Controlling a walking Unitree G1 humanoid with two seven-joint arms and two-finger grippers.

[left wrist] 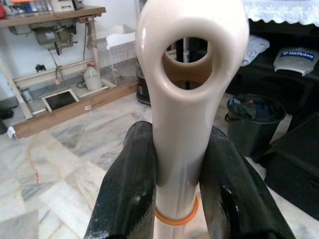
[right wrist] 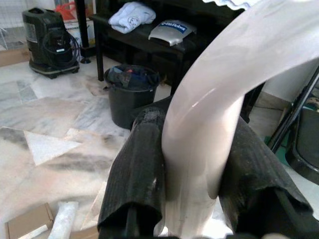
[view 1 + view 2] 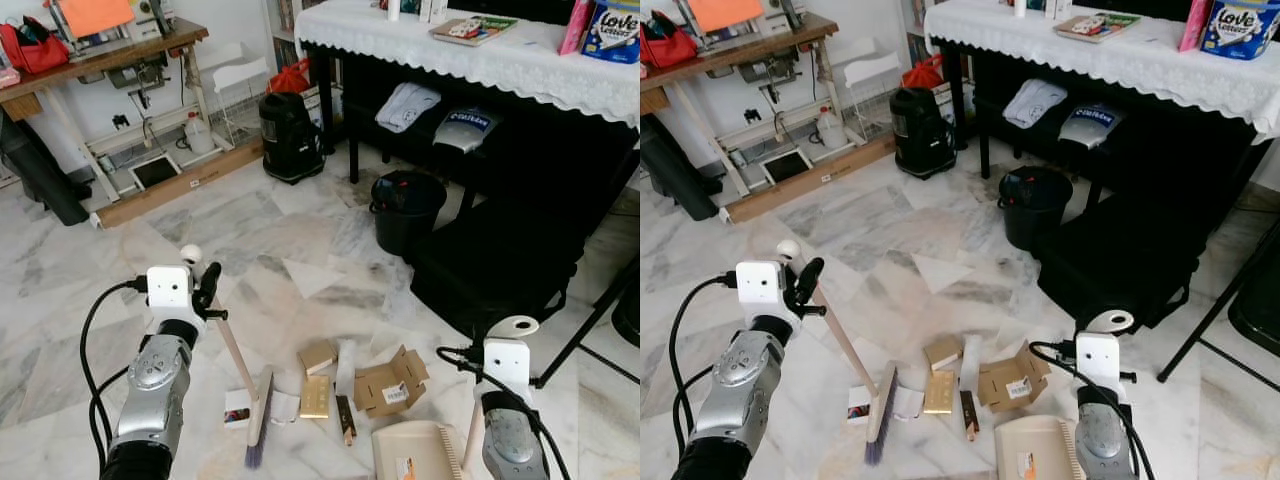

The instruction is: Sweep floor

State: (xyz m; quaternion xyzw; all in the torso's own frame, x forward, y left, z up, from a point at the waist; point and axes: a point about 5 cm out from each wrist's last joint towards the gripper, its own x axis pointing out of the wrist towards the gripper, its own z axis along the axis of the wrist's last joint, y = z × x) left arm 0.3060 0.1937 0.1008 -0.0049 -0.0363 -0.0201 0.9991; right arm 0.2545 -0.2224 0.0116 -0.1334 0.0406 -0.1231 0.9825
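Left eye view looks down on a white-and-grey marble floor point(image 3: 300, 240), with a long counter draped in a white lace cloth point(image 3: 480, 55) over dark furniture at the far right and a wooden workbench counter point(image 3: 100, 60) at the far left. Near the draped counter stands a black plastic bucket point(image 3: 405, 210). On the floor right before the robot lies a scatter of rubbish: an opened brown cardboard box point(image 3: 390, 382), a small tan box point(image 3: 318, 357), a gold-coloured flat packet point(image 3: 316, 396) and some paper scraps.

The left pincer point(image 3: 208, 287) is pinched round the top of a cream plastic broom handle point(image 3: 235, 355); the left wrist view shows both black fingers point(image 1: 132, 184) pressed against the shaft just under its hanging eye. The broom's brush head point(image 3: 258, 420) rests on the floor just beside the rubbish, on the robot's left of it. The right pincer point(image 2: 192, 164) is clamped on the curved cream handle point(image 2: 214, 114) of a beige plastic dustpan point(image 3: 420, 450), whose tray sits on the floor near the boxes.

The sweeping step seems about to start. The next move probably calls for drawing the brush head across the rubbish towards the dustpan's mouth, with the pan held flat to the floor.
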